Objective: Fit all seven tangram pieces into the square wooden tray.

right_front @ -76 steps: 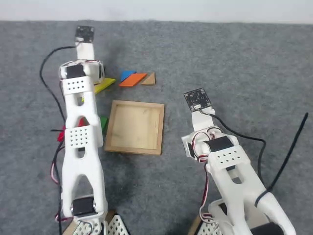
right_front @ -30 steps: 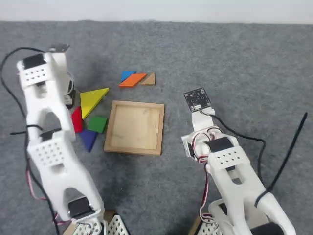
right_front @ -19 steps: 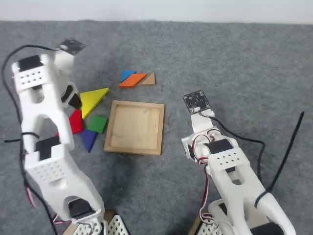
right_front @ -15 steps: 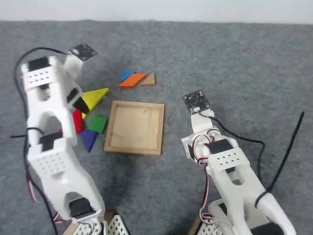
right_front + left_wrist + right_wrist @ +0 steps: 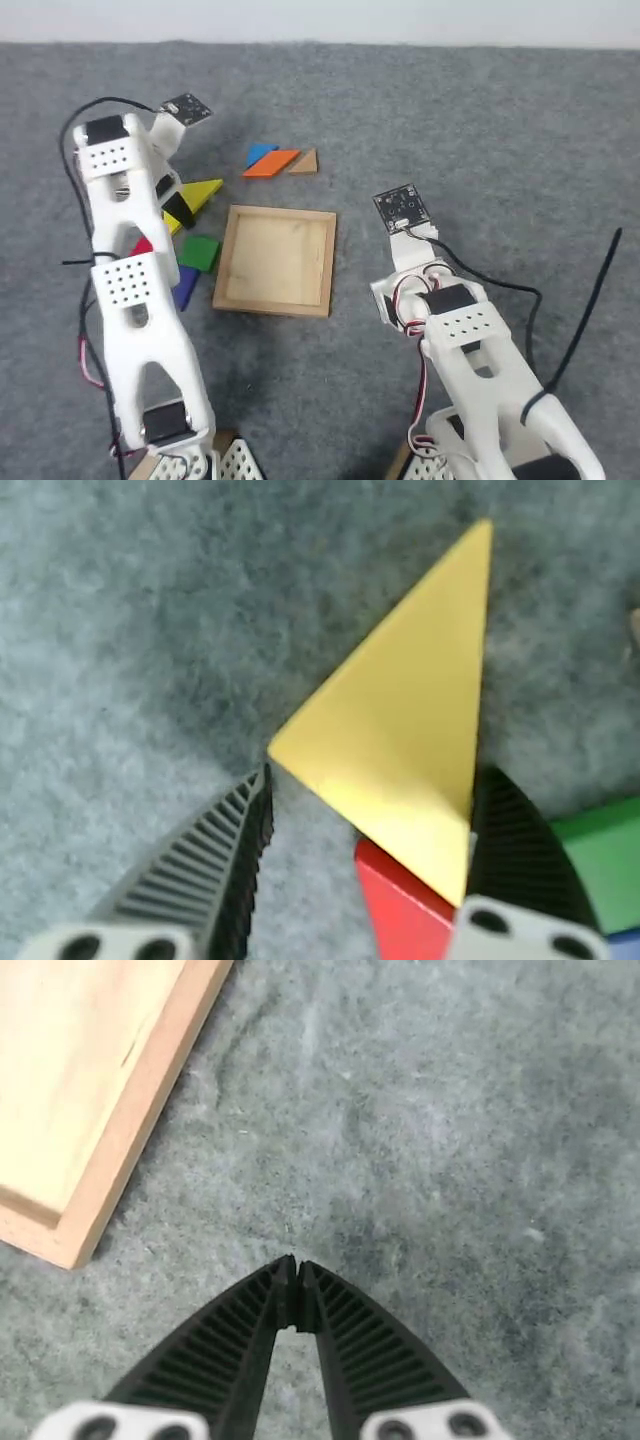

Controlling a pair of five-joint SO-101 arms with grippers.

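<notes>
Left claw (image 5: pixel 375 785) spread astride the yellow triangle (image 5: pixel 410 710), left of the wooden tray (image 5: pixel 280 211) in the high view; right claw (image 5: pixel 297 1265) pressed together; risk: closing may catch the touching red piece (image 5: pixel 400 905), dragging both.

No text, label, brand, number or sign can be read. Small pale marks are seen on the dark circuit board (image 5: pixel 403 208) right of the middle of the high view, and on the other circuit board (image 5: pixel 186 108) at its upper left, but they are too small to be made out.
</notes>
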